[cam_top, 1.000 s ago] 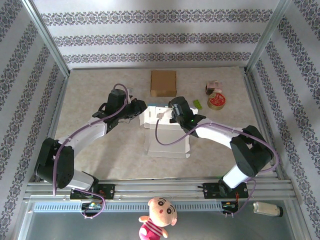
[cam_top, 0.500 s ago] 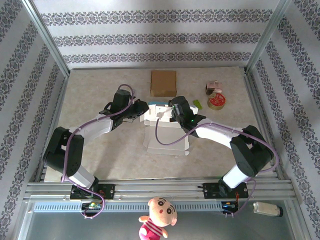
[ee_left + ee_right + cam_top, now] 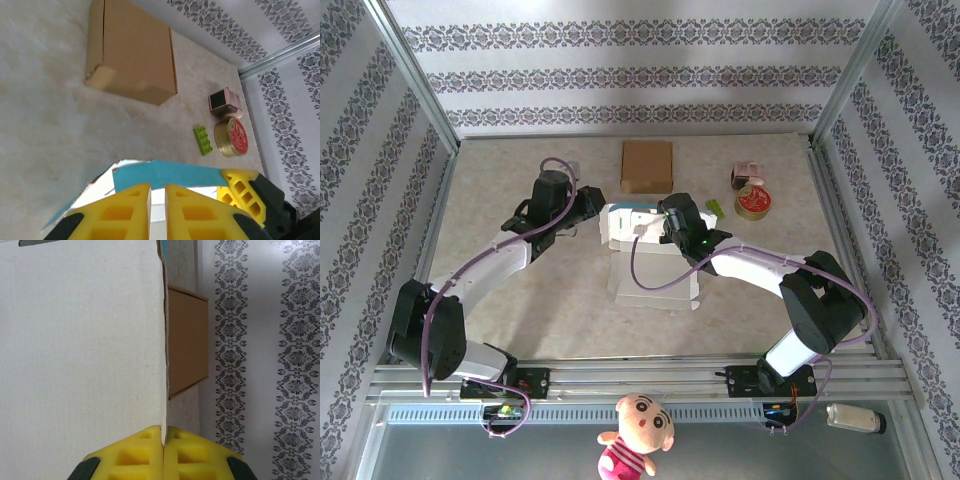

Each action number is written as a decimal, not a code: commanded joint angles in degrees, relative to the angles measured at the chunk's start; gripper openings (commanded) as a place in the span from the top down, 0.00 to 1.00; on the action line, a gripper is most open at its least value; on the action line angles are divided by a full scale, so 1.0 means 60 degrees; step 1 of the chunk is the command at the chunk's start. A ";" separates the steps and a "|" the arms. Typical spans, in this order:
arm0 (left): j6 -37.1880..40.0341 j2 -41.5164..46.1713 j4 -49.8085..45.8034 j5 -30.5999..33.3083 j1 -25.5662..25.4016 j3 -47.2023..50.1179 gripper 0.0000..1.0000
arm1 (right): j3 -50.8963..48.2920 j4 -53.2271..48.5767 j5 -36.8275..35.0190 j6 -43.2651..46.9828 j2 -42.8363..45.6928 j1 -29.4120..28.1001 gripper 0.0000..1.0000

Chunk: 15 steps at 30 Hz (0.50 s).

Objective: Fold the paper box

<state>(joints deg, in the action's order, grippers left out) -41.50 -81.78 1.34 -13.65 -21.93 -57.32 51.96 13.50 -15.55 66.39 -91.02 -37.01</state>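
Beige marbled tabletop (image 3: 520, 320), paper box (image 3: 620, 235), floral walls (image 3: 620, 75)

Matt white paper box (image 3: 80, 340); matt brown cardboard box (image 3: 130, 50); glossy tin (image 3: 232, 137).

Paper box (image 3: 653, 268): white card, blue on outer face, partly folded. Sits mid-table (image 3: 520, 300), a little nearer the near edge. Far end stands up as a low wall, blue strip along its top. Near part lies flat, flaps spread, reaching toward the near edge.
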 commanded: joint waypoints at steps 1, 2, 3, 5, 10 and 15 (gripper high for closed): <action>0.0599 -0.0445 -0.0912 -0.0034 0.0133 -0.0353 0.91 | -0.0071 0.0155 0.0072 -0.0122 -0.0050 -0.0085 0.99; 0.0437 -0.0572 -0.0667 -0.0273 0.0136 -0.0322 0.92 | -0.0064 0.0165 0.0072 -0.0127 -0.0042 -0.0073 0.99; 0.0323 -0.0710 -0.0503 -0.0448 0.0138 -0.0298 0.92 | -0.0064 0.0154 0.0087 -0.0137 -0.0035 -0.0086 0.99; 0.0210 -0.0983 -0.0341 -0.0652 0.0126 -0.0341 0.93 | -0.0048 0.0146 0.0087 -0.0136 -0.0020 -0.0085 0.99; 0.0025 -0.1519 0.0018 -0.1093 0.0125 -0.0419 0.95 | -0.0051 0.0108 0.0072 -0.0133 0.0030 -0.0104 0.99; -0.0352 -0.1923 0.0639 -0.1664 0.0138 -0.0363 0.95 | -0.0065 0.0094 0.0101 -0.0203 0.0044 -0.0154 0.99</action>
<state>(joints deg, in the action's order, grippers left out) -41.69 -92.29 1.37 -20.21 -21.67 -58.65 51.96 13.54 -15.53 66.22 -91.02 -37.10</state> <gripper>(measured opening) 0.054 0.046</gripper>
